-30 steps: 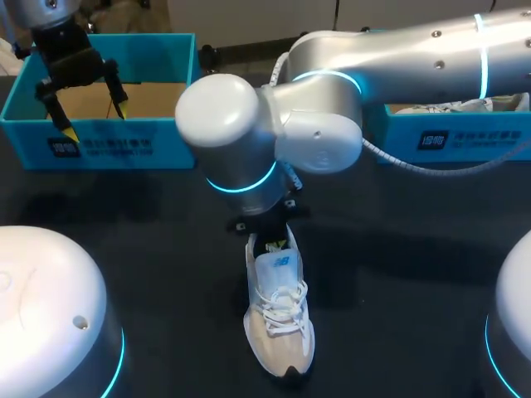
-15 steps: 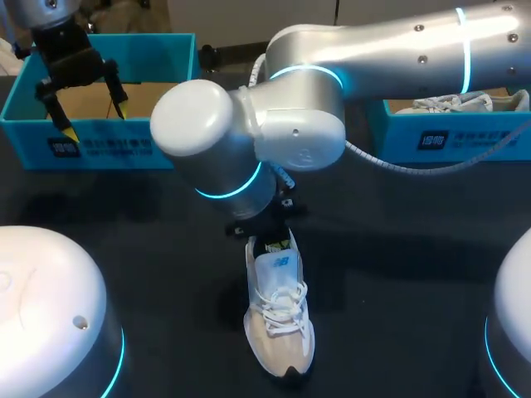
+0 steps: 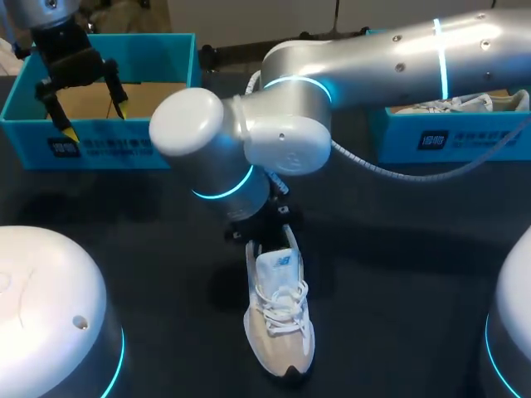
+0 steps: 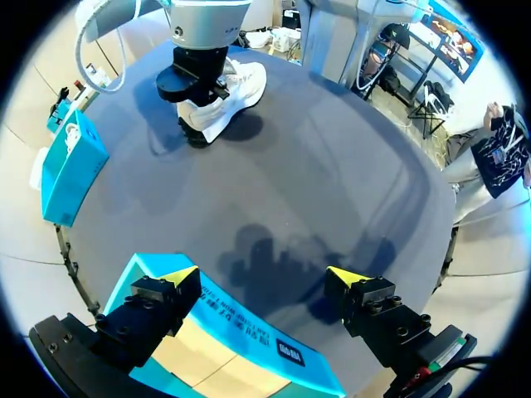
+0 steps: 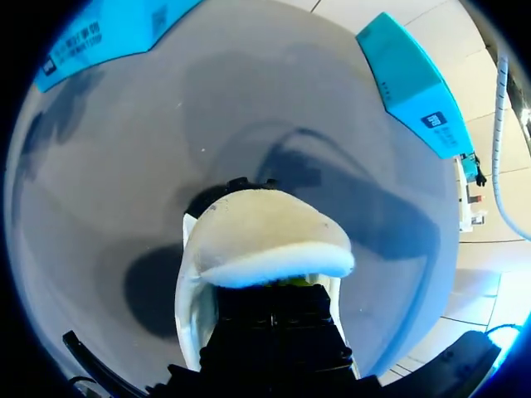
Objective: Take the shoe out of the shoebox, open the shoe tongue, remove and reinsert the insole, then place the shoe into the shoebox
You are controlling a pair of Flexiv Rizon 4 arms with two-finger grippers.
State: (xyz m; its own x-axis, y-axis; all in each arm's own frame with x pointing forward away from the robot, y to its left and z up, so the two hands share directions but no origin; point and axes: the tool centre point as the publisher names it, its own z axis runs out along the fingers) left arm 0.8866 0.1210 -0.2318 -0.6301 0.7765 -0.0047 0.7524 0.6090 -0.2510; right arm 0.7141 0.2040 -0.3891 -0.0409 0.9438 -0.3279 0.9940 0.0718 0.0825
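Dark worktop (image 3: pixel 398 274) fills the head view. Nearest you, at lower centre of the frame, the white shoe (image 3: pixel 280 319) lies on its sole, out of any box. Its long axis runs almost straight up the frame: toe at the bottom, laces in the middle, tongue (image 3: pixel 278 264) above them, and the heel farthest from you, hidden.

Directly over that heel end stands the right arm (image 3: pixel 373 58), entering from the upper right, its thick wrist covering the collar. In the right wrist view you see the right gripper (image 5: pixel 286 286) set down in the shoe's opening, with a pale rounded flap of the shoe just ahead of it. Whether that flap is the tongue's underside or the insole is not clear. You also cannot tell whether this gripper is holding anything, though it is shut.

So the shoe lies ahead of and under the right gripper, with its toe pointing away from it. Any pull on tongue or insole will likely have to run along that heel-to-toe line.

Farther back, at upper left of the frame, the left gripper (image 3: pixel 93 116) hangs spread wide and empty above the teal shoebox (image 3: pixel 99 148), well apart from the shoe. The right arm is plainly the nearer one. At upper right a second box (image 3: pixel 448 137) holds another shoe (image 3: pixel 465 104).
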